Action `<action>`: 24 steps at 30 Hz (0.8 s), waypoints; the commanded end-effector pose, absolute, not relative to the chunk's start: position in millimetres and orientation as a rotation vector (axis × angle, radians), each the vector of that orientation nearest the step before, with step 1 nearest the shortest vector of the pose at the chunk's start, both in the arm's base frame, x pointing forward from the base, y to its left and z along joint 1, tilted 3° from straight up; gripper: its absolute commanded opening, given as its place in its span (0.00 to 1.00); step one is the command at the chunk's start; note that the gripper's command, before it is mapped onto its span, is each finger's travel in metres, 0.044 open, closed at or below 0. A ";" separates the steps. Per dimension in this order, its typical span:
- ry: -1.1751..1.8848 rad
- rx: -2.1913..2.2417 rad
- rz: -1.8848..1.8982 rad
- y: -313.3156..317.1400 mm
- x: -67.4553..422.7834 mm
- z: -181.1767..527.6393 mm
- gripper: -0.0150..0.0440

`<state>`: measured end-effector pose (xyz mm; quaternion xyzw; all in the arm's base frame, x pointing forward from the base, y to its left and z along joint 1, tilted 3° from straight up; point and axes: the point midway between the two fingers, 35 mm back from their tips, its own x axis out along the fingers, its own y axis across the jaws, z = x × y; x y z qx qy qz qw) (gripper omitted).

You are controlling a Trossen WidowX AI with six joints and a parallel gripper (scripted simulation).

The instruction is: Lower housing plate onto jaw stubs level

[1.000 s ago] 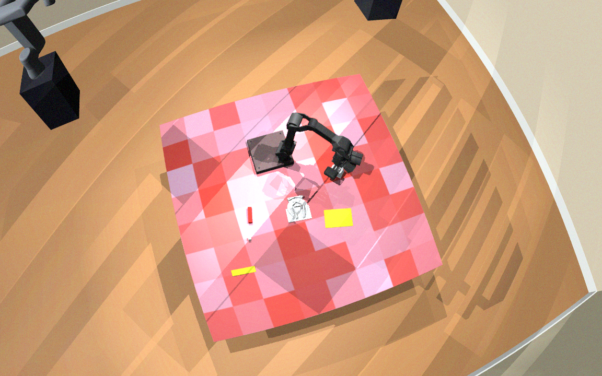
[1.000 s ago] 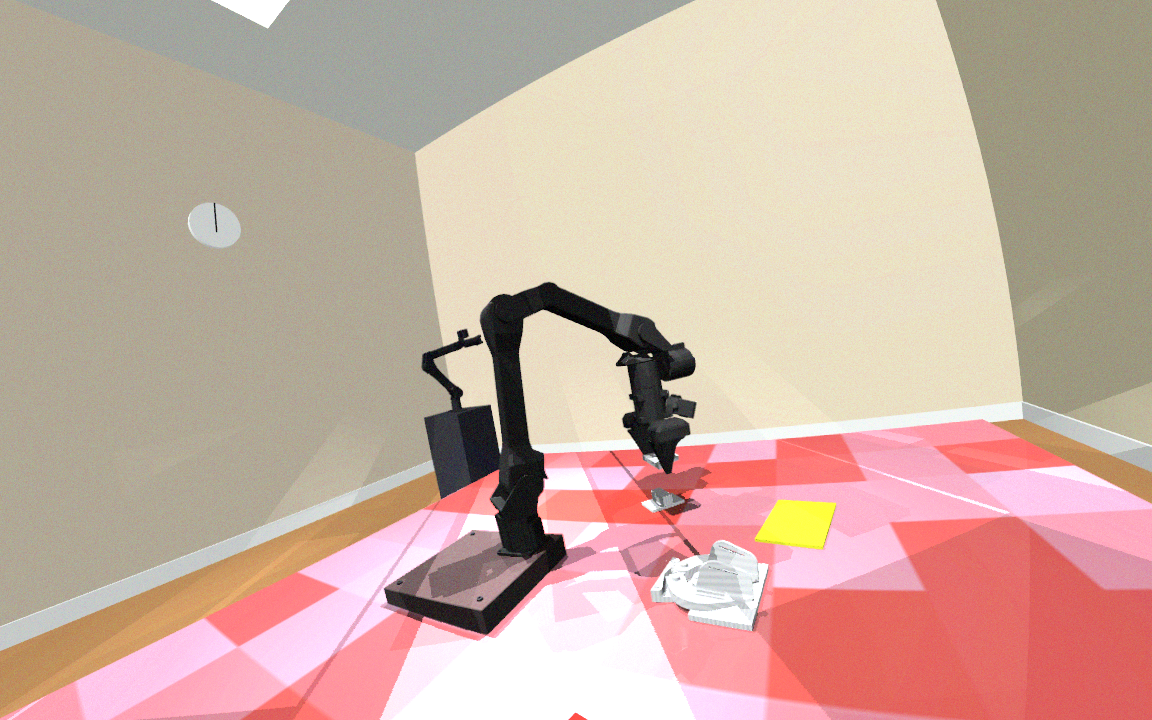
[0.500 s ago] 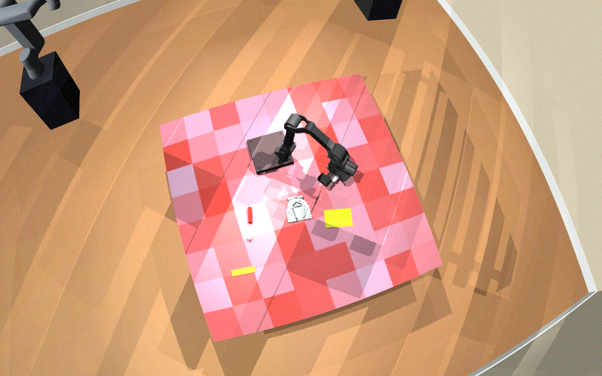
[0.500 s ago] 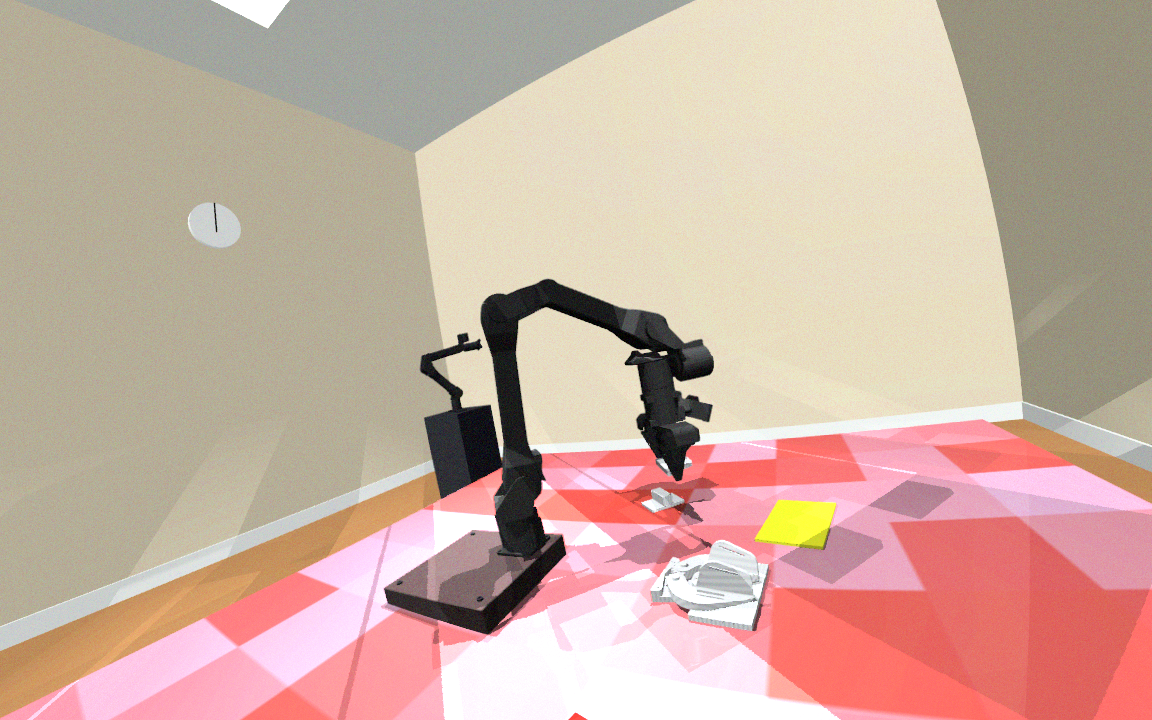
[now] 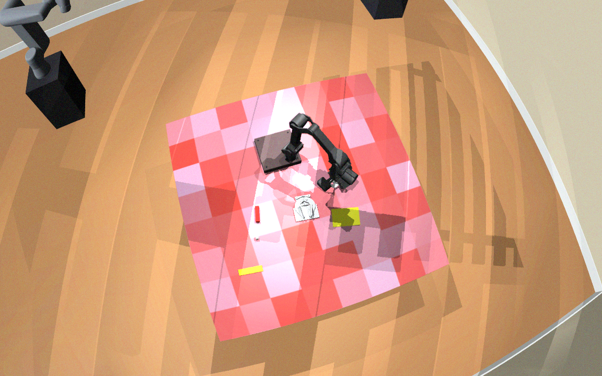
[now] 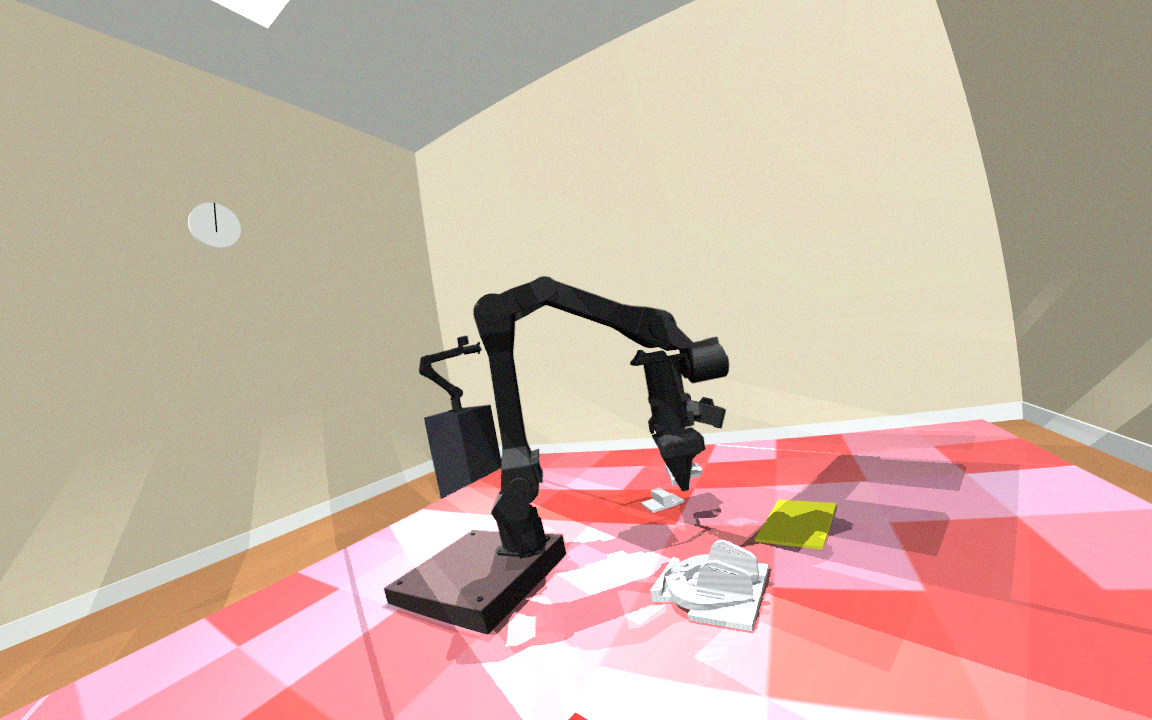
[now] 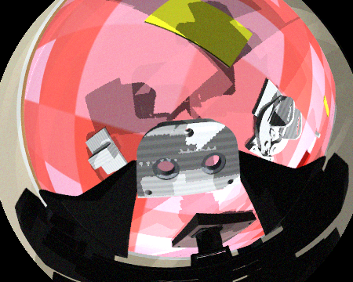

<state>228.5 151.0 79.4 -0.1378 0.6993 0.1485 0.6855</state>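
My gripper [image 5: 334,185] [image 6: 686,474] [image 7: 187,160] is shut on the grey-white housing plate [image 7: 188,182], one finger at each side edge. The plate has two large holes and several small ones, and hangs above the table; it is mostly hidden in the top and exterior views. The white base assembly [image 5: 312,215] [image 6: 728,617] [image 7: 264,95] rests on the table off to the side of my gripper. The two light jaws [image 6: 725,582] [image 7: 288,111] stand side by side on it. Their pins and stubs are too small to make out.
A white stepped block [image 6: 662,502] [image 7: 107,153] stands on the table below my hand. A yellow pad [image 5: 354,212] [image 6: 799,512] [image 7: 176,17] lies beyond the assembly. A red block [image 5: 257,214], a small white piece [image 5: 256,238] and a yellow bar [image 5: 250,270] lie on the assembly's other side.
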 end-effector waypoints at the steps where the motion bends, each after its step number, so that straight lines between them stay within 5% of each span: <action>1: 1.567 -0.280 0.296 135.4 234.9 80.1 0.85; 24: 1.585 -0.107 0.109 61.4 254.3 78.8 0.85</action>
